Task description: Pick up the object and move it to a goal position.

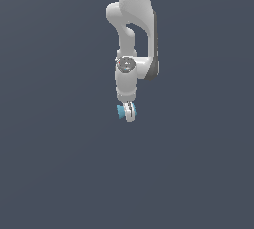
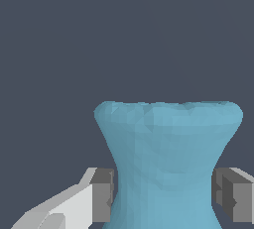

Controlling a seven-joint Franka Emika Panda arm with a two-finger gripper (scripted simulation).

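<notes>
Where the exterior view is concerned, the white arm [image 1: 131, 34] descends from the top edge of the frame, just right of centre, and ends slightly below the middle of the picture. The gripper [image 1: 128, 112] points downward at its lower end. The object [image 1: 120, 111], a small light-blue chunk, sits at the fingertips and protrudes toward the exterior view's left (only part of it is visible past the white fingers). Everything around the arm is a uniform dark grey-blue background [image 1: 54, 163]; whether a surface lies beneath the gripper cannot be told.

As for the wrist view, the object [image 2: 166, 158] fills the lower centre of the frame. It is matte teal, wide and flared at its upper end, narrowing to a waist lower down. One grey finger pad [image 2: 102, 193] presses against the waist on one side, and a second pad [image 2: 230, 193] lies against the opposite side. The jaws are closed on the object, gripping it at the narrow section.
</notes>
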